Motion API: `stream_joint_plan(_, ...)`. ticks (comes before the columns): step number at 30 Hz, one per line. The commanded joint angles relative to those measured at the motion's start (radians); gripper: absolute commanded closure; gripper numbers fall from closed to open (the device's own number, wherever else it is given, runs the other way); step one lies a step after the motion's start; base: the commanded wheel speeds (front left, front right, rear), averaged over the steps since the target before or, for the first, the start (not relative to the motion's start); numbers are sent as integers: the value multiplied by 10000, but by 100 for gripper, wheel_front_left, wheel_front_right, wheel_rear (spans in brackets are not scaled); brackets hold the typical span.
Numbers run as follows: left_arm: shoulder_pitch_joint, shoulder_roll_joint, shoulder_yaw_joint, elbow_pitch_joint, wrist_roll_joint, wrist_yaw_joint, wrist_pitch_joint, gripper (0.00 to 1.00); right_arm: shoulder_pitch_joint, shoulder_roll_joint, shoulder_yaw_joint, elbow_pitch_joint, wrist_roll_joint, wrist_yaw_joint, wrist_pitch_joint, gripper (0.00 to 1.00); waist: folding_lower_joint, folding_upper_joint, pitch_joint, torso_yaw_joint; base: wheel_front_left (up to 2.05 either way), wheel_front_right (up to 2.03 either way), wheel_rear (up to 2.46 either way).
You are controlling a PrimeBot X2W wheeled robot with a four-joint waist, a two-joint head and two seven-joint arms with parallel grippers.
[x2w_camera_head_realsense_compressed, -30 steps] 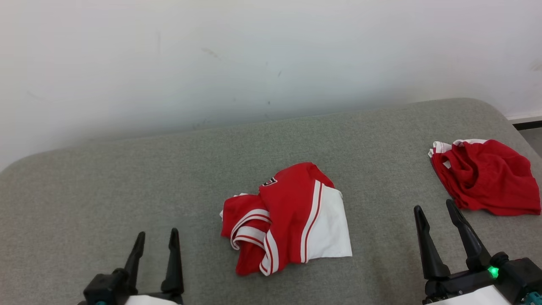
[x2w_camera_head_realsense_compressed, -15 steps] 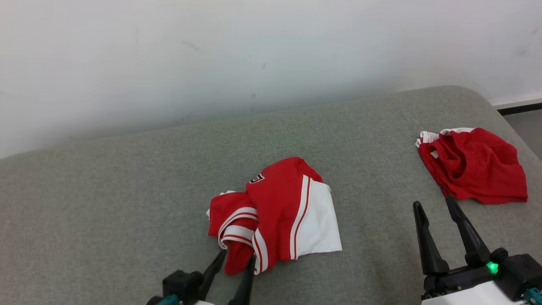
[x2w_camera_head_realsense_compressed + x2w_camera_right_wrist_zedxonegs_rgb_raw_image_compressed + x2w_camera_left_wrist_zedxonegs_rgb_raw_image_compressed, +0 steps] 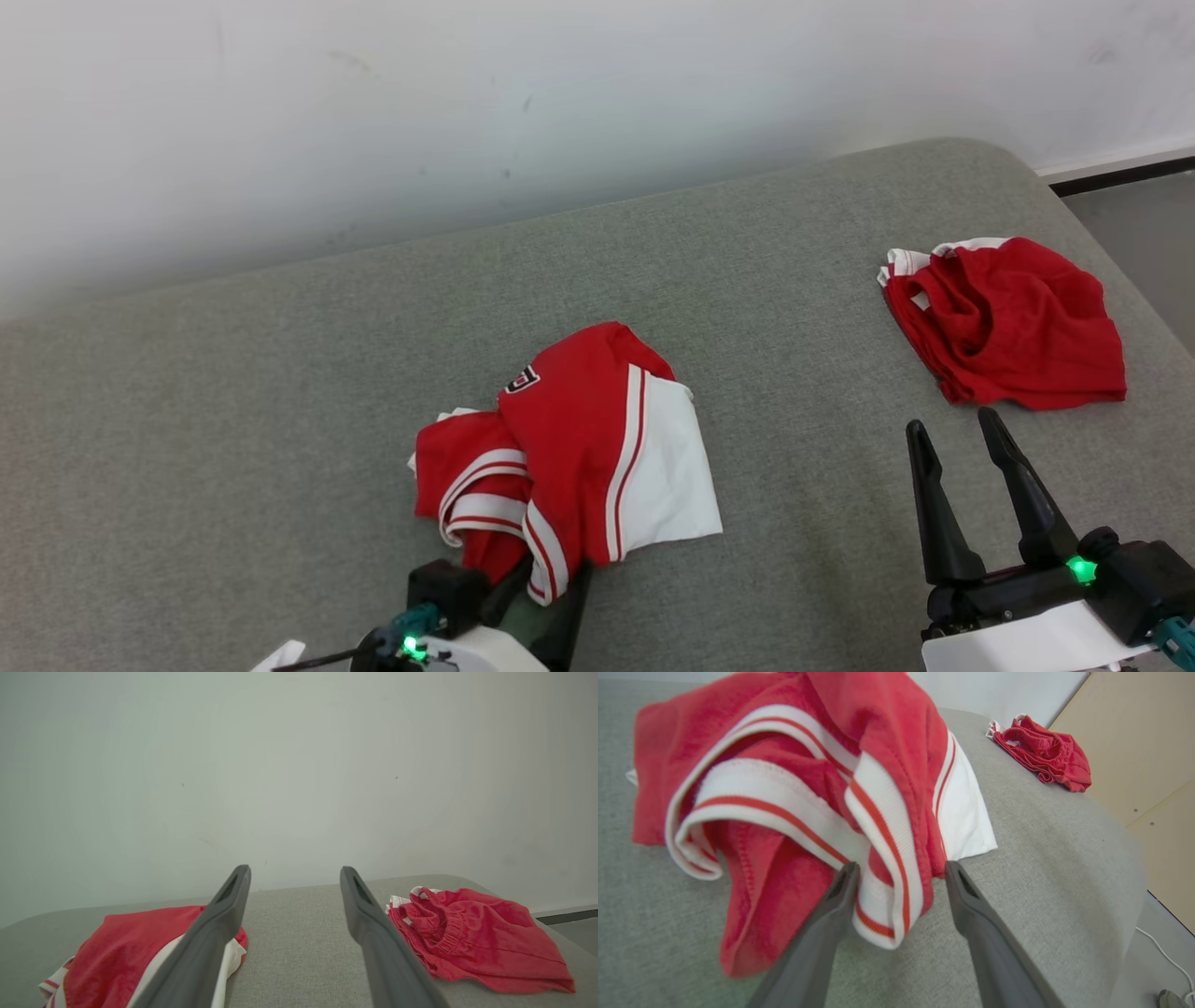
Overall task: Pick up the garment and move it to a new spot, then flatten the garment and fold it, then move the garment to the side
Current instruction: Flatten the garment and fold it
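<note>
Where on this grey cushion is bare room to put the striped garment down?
The widest bare patch is the left of the grey cushion, between wall and striped garment. A second strip lies between that garment and the red shorts, beyond the right gripper. Crowded: the garment's near edge, where the open left gripper straddles a fold.

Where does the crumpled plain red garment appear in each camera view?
Head view: crumpled plain red garment, upper right.
Left wrist view: same garment, upper right.
Right wrist view: same garment, lower right.
Shared landmark: red-and-white striped garment, left of it in every view.
</note>
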Motion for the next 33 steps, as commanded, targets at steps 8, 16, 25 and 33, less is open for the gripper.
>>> stream_joint_plan(8, -467, 40, -279, 308, -485, 100, -520, 100, -86, 3, -173, -10, -59, -20, 3, 0, 0, -1, -38, 208, 0, 0, 0)
stream_joint_plan(16, -565, 279, 15, -788, -836, 206, -651, 100, 119, -127, -353, -43, -116, -20, 3, 0, 0, -1, -289, 1003, 0, 0, 0)
stream_joint_plan(25, -176, 1698, 1312, -2693, -1104, 1008, 284, 100, 197, -196, -316, -51, -85, -20, 3, 0, 0, -1, -370, 1747, 0, 0, 0)
stream_joint_plan(33, 138, 2560, 2577, -2242, -1876, 1410, 927, 100, 40, -322, -256, -75, -71, -20, 3, 0, 0, -1, -126, 1927, 0, 0, 0)
